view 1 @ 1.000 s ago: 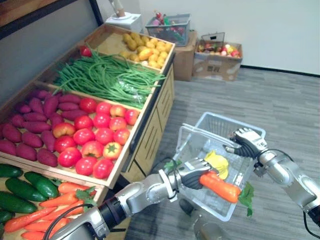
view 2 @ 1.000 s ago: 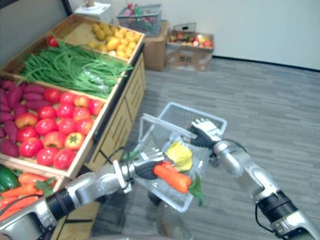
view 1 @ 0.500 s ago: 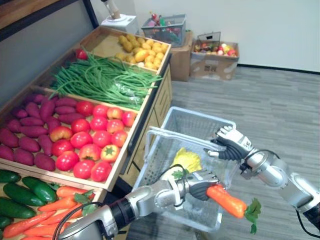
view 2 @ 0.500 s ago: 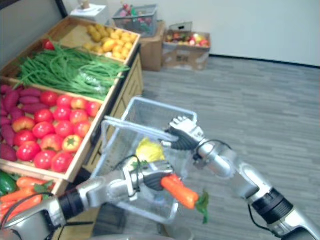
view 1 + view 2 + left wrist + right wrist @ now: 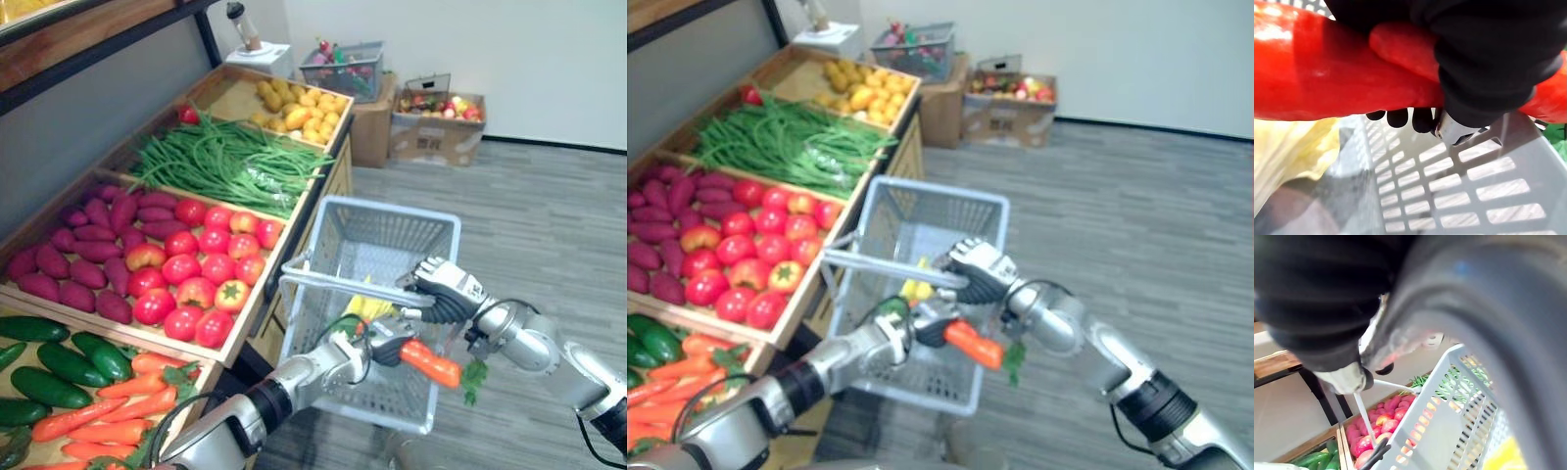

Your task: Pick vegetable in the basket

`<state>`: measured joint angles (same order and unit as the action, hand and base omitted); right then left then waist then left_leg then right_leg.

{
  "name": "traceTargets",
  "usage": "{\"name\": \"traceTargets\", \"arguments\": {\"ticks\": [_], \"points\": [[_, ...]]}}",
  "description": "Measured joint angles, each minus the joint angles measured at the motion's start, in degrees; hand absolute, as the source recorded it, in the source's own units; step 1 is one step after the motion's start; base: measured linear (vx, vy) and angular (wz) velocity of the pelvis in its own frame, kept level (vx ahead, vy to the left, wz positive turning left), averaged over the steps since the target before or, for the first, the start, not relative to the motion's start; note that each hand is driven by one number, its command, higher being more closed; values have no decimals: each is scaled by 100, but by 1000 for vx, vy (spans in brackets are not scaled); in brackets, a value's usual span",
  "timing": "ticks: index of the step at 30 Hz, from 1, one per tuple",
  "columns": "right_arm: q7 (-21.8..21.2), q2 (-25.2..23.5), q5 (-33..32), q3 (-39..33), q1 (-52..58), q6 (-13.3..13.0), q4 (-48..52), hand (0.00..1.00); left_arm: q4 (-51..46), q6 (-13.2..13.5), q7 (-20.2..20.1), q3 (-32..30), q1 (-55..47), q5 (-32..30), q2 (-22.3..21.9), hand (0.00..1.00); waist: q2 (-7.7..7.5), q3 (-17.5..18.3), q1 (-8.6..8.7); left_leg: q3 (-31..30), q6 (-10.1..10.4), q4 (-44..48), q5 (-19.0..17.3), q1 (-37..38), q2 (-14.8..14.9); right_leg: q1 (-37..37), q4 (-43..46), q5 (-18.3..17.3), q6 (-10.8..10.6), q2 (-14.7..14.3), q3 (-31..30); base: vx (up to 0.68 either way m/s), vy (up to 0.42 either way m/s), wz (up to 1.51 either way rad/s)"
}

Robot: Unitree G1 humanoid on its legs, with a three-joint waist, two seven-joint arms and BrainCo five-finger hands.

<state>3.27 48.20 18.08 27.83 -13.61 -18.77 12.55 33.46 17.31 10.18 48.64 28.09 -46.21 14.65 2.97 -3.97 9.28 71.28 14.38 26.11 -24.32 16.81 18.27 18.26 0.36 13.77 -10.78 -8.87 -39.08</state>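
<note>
**Currently in hand: two carrots, one basket handle**

Item 1, two carrots. Orange, with green leafy tops. My left hand (image 5: 387, 345) is closed round both, the narrower end of one hidden by my fingers. Its body lies across the basket's right rim. Its leaves hang outside the rim, close under my right forearm. In the left wrist view the carrots sit just above the slotted wall.

Item 2, basket (image 5: 382, 208). Pale plastic with slotted sides, held up off the floor beside the produce stand.

Item 3, handle (image 5: 887, 266). A pale bar across the basket's middle. My right hand (image 5: 446, 289) is curled round its end. The right wrist view hides most of that grip behind the dark cover.

Item 4, yellow item (image 5: 370, 308). It lies inside the basket, half hidden behind the handle and my left hand, and I cannot tell what it is.

Item 5, stand stock:
- tomatoes (image 5: 201, 269)
- purple sweet potatoes (image 5: 88, 245)
- green beans (image 5: 230, 162)
- yellow produce (image 5: 299, 103), too far off to name
- cucumbers (image 5: 59, 357) and loose carrots (image 5: 108, 411), both cut off at the picture's edge

Item 6, cardboard box (image 5: 436, 127). On the floor by the far wall, with contents too small to make out.
</note>
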Motion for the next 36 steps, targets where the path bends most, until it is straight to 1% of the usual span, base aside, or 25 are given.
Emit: {"name": "traceTargets", "arguments": {"ticks": [2,3,6,8,10,11,12,13,17,18,25,27,31,33,36], "points": [[-5,-28,-68,0,10,7,-14,100,176,-14,39,-53,53,-12,-2,100,0,0,3,-7,-2,0,-1,-19,0,-11,-65,21,15,25,0,3,-9,2],[-5,-37,-79,0,9,13,-37,100,339,-23,66,-178,75,-16,-9,100,-2,-1,3,-12,-2,-1,-1,-27,4,-16,-98,44,-2,31,4,0,0,0],[-8,-58,-122,0,8,15,-179,100,725,-126,86,-424,116,-23,-4,100,-5,-4,10,-55,-5,-11,1,-49,26,-40,-168,81,21,43,43,17,-18,3],[-16,-72,-121,0,8,28,-222,100,866,-136,87,-464,142,-23,10,100,-10,-10,15,-113,-13,-24,6,-66,26,-43,-184,82,22,63,79,25,-33,10],[-25,-89,-123,0,8,87,-232,100,1035,-149,90,-608,142,-21,18,100,-33,-26,9,-127,-33,-82,18,-66,-3,-62,-214,82,22,92,99,14,-30,7],[-25,-108,-239,-1,0,79,-219,100,1167,-274,90,-712,161,-22,33,100,-64,-52,10,-131,-42,-100,23,-65,-25,-63,-215,81,21,104,98,0,0,0],[-24,-137,-293,-3,-10,76,-219,100,1262,-333,90,-787,171,-22,41,100,-82,-64,11,-131,-42,-104,23,-64,-31,-64,-216,81,21,108,95,3,-43,0],[-24,-209,-338,-14,-21,47,-205,100,1492,-499,90,-953,204,-22,120,100,-138,-111,21,-136,-43,-104,23,-64,-42,-66,-216,82,21,119,92,-1,-39,0],[-40,-200,-350,-16,-13,91,-238,100,1618,-568,91,-1116,204,-19,161,100,-182,-259,26,-151,-47,-117,21,-66,-67,-76,-243,83,20,151,96,0,-37,2],[-70,-200,-353,-15,-12,93,-238,100,1671,-577,91,-1137,204,-19,169,0,-180,-328,48,-152,-48,-126,21,-64,-73,-85,-253,83,19,157,97,7,-32,2],[-138,-198,-570,9,-17,87,-224,100,1701,-676,156,-1334,251,-21,192,0,-183,-542,103,-255,-78,-203,40,-67,-112,-146,-338,132,3,201,107,9,-40,2],[-137,-198,-571,8,-17,81,-223,100,1701,-677,247,-1334,282,-21,186,0,-186,-548,110,-284,-85,-209,44,-77,-120,-147,-347,132,3,213,109,-6,-45,1],[-137,-197,-571,8,-16,80,-222,100,1703,-676,282,-1332,364,-21,186,0,-193,-580,111,-314,-107,-271,56,-84,-160,-147,-351,131,3,238,127,-5,-48,4],[-137,-187,-571,2,-16,80,-223,100,1702,-664,284,-1307,386,-21,183,0,-197,-590,142,-387,-120,-289,64,-127,-181,-147,-385,132,2,279,164,-13,-57,10],[-137,-185,-571,1,-10,80,-223,100,1702,-660,284,-1288,388,-21,183,0,-229,-615,146,-439,-120,-288,64,-157,-188,-151,-417,132,2,310,183,-15,-49,7]]}}
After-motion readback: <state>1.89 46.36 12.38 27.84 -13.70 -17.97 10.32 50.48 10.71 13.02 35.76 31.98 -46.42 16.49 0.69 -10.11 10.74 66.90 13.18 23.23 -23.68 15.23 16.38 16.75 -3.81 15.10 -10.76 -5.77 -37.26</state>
